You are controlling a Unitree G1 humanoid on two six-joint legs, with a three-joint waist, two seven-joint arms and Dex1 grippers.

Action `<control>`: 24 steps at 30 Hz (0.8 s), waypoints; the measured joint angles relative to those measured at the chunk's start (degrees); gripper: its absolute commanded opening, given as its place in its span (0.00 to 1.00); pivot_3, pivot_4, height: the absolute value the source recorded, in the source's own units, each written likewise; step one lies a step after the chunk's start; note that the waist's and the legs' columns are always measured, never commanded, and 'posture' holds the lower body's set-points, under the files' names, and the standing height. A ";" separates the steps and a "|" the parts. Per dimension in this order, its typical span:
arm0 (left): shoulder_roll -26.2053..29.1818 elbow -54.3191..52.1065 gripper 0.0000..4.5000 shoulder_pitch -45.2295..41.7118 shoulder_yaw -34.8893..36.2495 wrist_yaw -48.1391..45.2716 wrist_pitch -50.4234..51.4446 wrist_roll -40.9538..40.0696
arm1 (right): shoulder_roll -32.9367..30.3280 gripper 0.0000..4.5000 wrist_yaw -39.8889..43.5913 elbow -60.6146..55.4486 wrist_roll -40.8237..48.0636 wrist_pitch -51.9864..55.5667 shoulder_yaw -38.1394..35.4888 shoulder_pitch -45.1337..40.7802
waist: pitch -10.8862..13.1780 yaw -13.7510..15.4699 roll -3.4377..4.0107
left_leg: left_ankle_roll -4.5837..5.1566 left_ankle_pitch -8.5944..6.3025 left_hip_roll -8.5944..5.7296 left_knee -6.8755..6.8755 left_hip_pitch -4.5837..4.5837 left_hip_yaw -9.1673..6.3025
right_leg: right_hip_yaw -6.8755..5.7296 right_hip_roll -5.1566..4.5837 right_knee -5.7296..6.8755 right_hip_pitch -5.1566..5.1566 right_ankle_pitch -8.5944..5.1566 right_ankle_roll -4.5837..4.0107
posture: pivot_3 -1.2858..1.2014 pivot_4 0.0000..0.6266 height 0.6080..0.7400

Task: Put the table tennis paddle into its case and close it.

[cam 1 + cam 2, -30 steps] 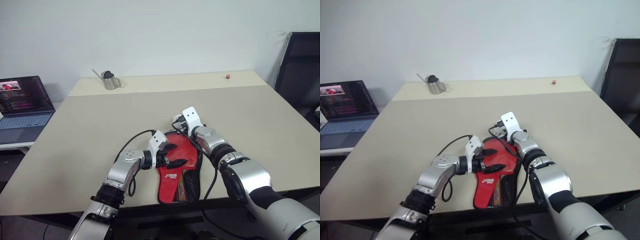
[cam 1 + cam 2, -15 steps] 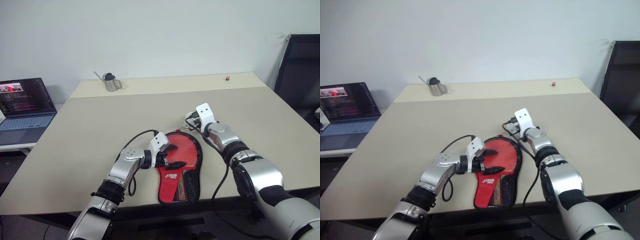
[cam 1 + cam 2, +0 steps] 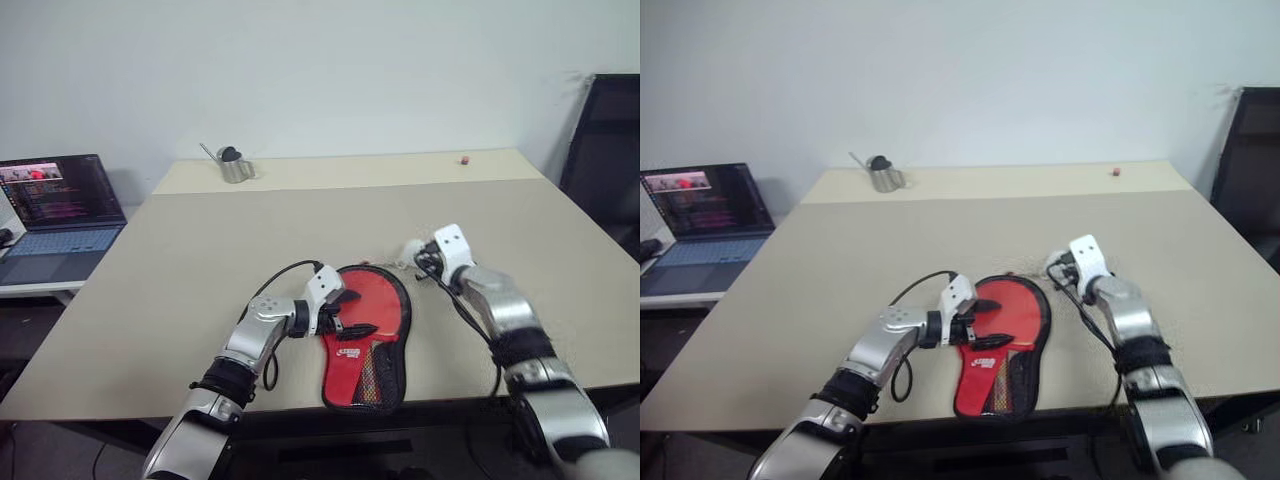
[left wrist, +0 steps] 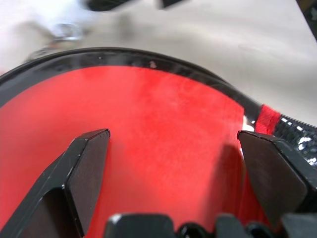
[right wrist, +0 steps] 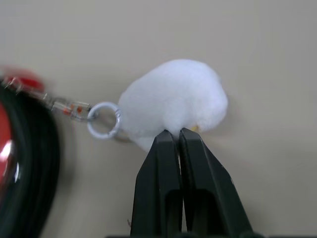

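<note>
My right pincer (image 5: 179, 133) has swung away from the top of the soft red paddle-shaped case with black edging (image 3: 368, 330) and now sits off to its right, over bare beige tabletop (image 3: 200, 250). Its fingers are clenched tight together, tips against a white fluffy pom-pom (image 5: 173, 103); I cannot tell whether any of it is pinched between them. My left pincer (image 4: 173, 153) has hardly shifted: it hangs over the round red face of the case, fingers (image 4: 89, 163) spread wide, grasping nothing.

The case lies flat near the tabletop's front edge, narrow mesh-pocket end toward me. I cannot tell where the table tennis paddle is.

My right wrist view shows a small metal ring (image 5: 103, 120) joining the pom-pom to a thin beaded link running to the case's black rim; from the head views that is just a pale blob. The head views add a small metal pitcher (image 3: 234, 166), a tiny red object (image 3: 465, 159), and an open laptop (image 3: 55, 215) beside the tabletop.
</note>
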 measured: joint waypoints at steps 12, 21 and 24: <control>-0.92 3.99 1.00 -1.72 -0.13 0.76 -2.60 1.06 | -5.03 0.01 -0.44 -39.82 7.02 28.00 -4.93 18.69 | -0.05 1.18 0.02 | 0.01 -0.01 0.03 -0.01 0.02 -0.11 | -0.25 -0.03 -0.22 0.22 -0.19 0.33 | 0.52 0.24 1.00; -1.51 6.31 1.00 -2.74 -0.11 0.89 -3.76 1.38 | -3.11 0.13 -4.84 -42.26 9.01 33.24 -5.42 18.75 | -0.05 1.20 0.01 | 0.02 0.00 0.03 -0.01 0.02 -0.20 | -0.42 -0.03 -0.25 0.28 -0.20 0.34 | 0.52 0.24 1.00; -1.62 6.92 1.00 -3.00 -0.10 0.96 -4.39 1.40 | -3.33 0.35 -4.95 -42.26 9.42 33.06 -5.42 18.73 | -0.05 1.22 0.01 | 0.02 0.00 0.02 -0.02 0.00 -0.22 | -0.44 -0.03 -0.29 0.29 -0.20 0.34 | 0.52 0.24 1.00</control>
